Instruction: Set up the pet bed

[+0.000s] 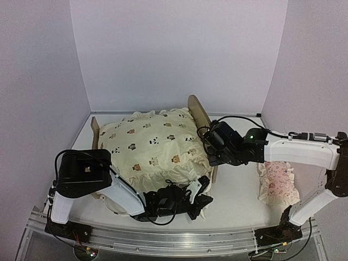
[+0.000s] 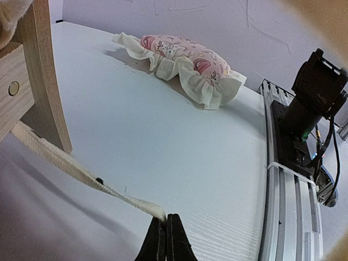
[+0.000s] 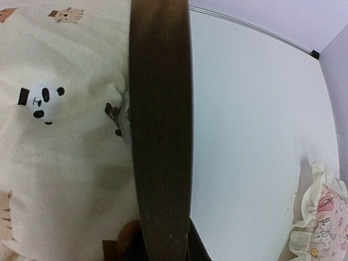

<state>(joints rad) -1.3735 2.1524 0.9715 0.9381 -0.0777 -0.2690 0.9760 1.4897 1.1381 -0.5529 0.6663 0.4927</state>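
Observation:
The pet bed (image 1: 194,110) stands mid-table, its rounded headboard on the right and its footboard (image 1: 95,130) on the left. A cream animal-print cushion (image 1: 152,142) covers it. My right gripper (image 1: 210,150) is shut on the headboard's edge (image 3: 160,136), which fills the space between the dark fingers (image 3: 197,246). My left gripper (image 1: 191,192) sits low in front of the bed's near right corner. Its jaws (image 2: 165,222) are shut on the end of a cream cushion tie (image 2: 76,171) that runs taut back toward a wooden bed leg (image 2: 46,87).
A small pink ruffled pillow (image 1: 278,184) lies on the table to the right of the bed, also visible as the pillow (image 2: 182,60) in the left wrist view. The right arm's base (image 2: 312,95) and the metal rail (image 1: 174,236) line the near edge. White walls enclose three sides.

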